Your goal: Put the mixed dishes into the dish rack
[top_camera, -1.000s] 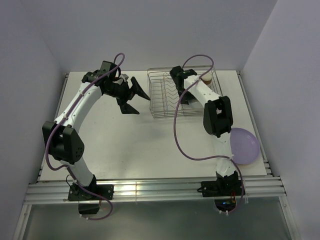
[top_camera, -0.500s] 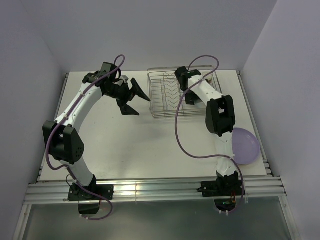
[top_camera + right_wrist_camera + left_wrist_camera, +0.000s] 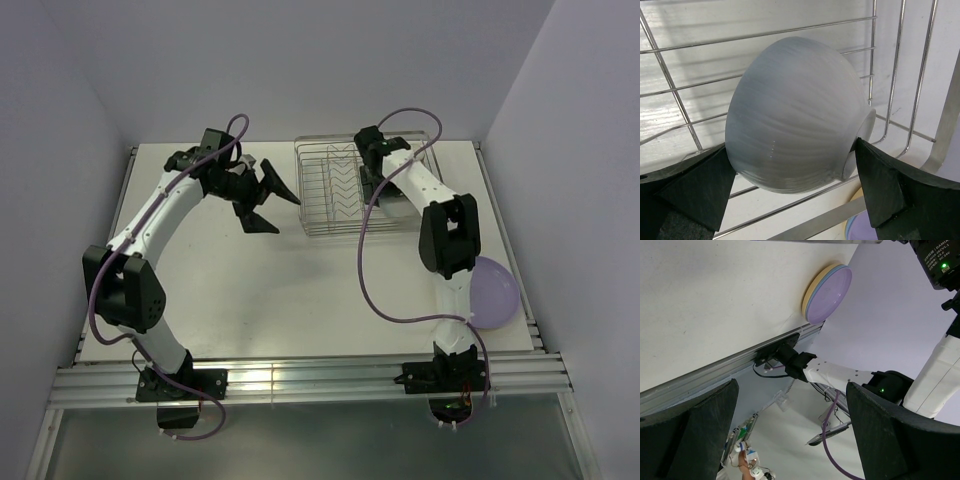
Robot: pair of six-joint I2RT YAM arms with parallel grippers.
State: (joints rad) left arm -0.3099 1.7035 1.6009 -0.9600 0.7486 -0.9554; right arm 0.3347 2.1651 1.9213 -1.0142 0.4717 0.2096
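The silver wire dish rack [image 3: 328,195] stands at the back of the table. My right gripper [image 3: 377,188] reaches down into its right half and is open around the small white bowl [image 3: 795,115], which lies tilted on its side over the rack wires [image 3: 900,75]. The wrist hides part of the bowl from above. The three plates [image 3: 492,290] are stacked at the table's right edge, lavender on top; the left wrist view [image 3: 827,287] also shows the orange-yellow and blue rims. My left gripper [image 3: 268,198] is open and empty, held in the air left of the rack. The brown-rimmed cup is hidden.
The rack's central V dividers [image 3: 345,185] stand just left of my right gripper. The aluminium rail [image 3: 300,380] runs along the table's near edge. White walls close in the table on three sides.
My right gripper has turned slightly in place at the bowl inside the rack, and its arm now covers the cup at the rack's far right corner. The left gripper has barely shifted.
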